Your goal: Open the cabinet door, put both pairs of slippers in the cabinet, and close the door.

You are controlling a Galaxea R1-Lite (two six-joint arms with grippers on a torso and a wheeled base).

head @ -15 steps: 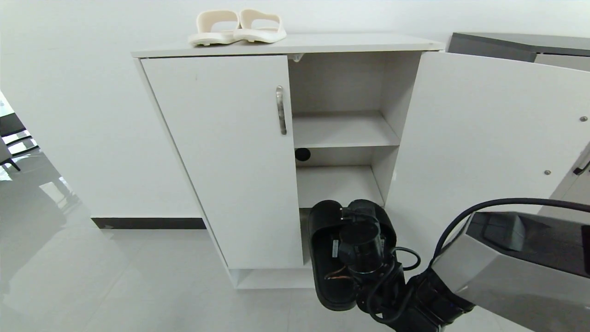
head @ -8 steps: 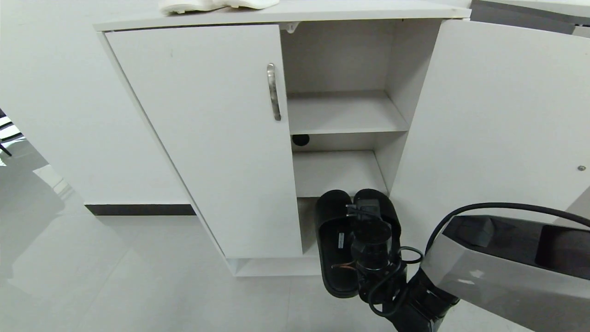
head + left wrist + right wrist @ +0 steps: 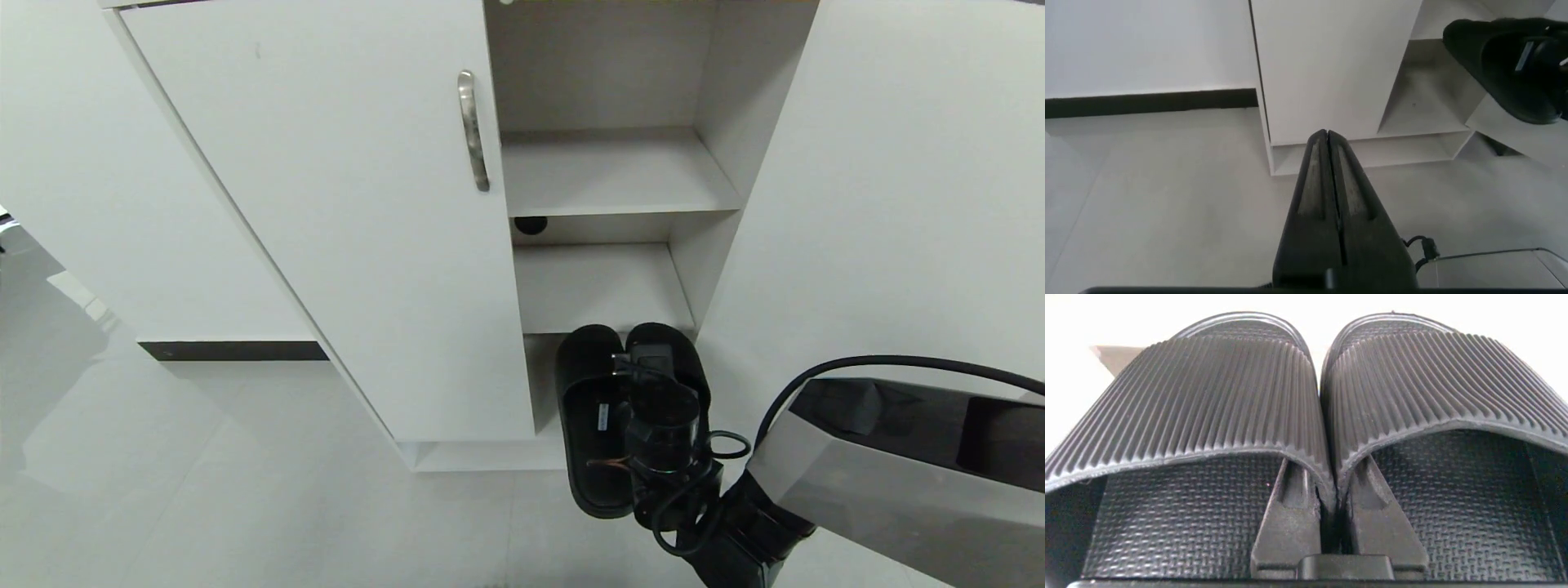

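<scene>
Mira: What has changed in the last second?

Jon: Mostly the camera. It has dipped and closed in, so the cabinet [image 3: 326, 204] top has slid out of the picture. The black slippers [image 3: 600, 425] sit much as they did against the opening.

Mira: And the tool?

Jon: The right gripper [image 3: 1325, 502] has one finger inside each slipper and pinches their two touching inner walls together, so the pair hangs as one piece. The left gripper [image 3: 1328, 163] has its fingers pressed flat together with nothing between them.

Mira: Where exactly is the pair?

Jon: It is in the air at the open right half. The toes are at the front edge of the lower shelf [image 3: 596, 286] and the heels hang out past the cabinet's base, over the floor [image 3: 204, 490].

Mira: How should the step go?

Jon: I'd keep the soles level and drive straight in, toes first. The pair needs to stay off the closed left door's edge and off the open right door [image 3: 898, 204]. I'd release only once the heels are past the front edge.

Mira: Arm poses?

Jon: The right arm comes up from the near right, wrist stretched toward the opening. The left is low, pointing nearly level toward the cabinet's base.
</scene>
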